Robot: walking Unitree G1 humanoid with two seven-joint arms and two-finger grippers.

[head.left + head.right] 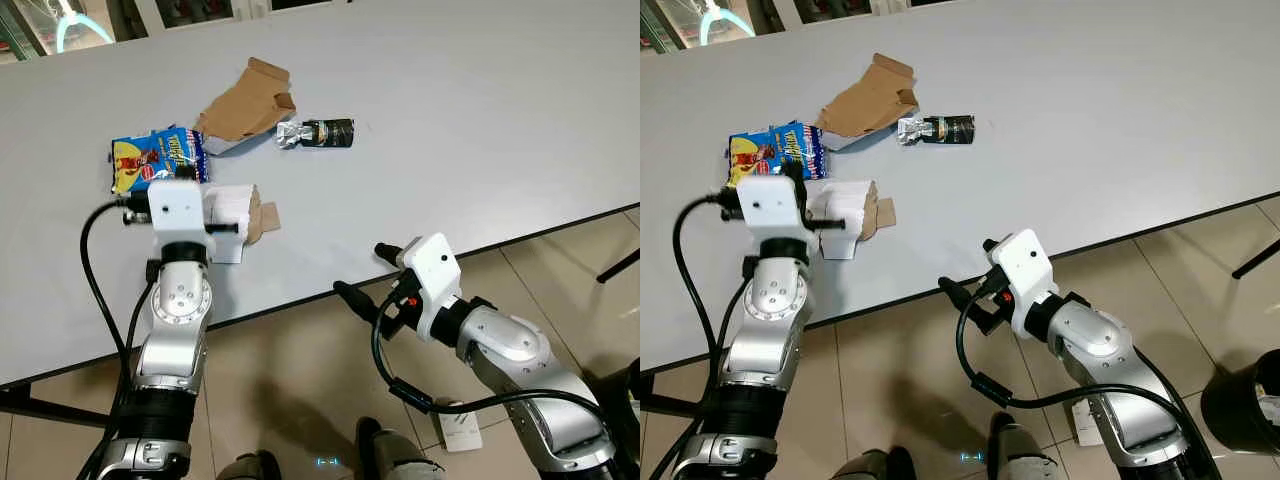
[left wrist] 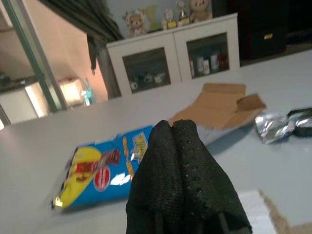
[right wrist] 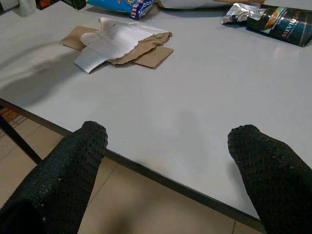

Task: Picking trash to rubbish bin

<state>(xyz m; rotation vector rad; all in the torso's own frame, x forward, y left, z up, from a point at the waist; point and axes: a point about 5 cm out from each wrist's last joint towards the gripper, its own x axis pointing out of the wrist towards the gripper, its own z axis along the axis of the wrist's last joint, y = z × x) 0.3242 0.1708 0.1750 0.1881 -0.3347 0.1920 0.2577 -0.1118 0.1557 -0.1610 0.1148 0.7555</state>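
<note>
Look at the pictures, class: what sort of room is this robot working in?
Probably a meeting or dining room: a long grey table on a tiled floor, and a white glass-door cabinet topped with soft toys.

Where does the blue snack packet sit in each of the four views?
Left eye: blue snack packet, table's left part.
Right eye: beside the left end effector's white wrist housing.
Left wrist: behind the black fingers.
Right wrist: cut off at the frame edge.
Shared landmark: brown cardboard piece.

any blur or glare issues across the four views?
Eye views: sharp, even light, soft shadow under the table. Left wrist view: soft focus, blue snack packet smeared, shut left tool blurry up close. Right wrist view: table sharp, open right tool fingers defocused.
</note>
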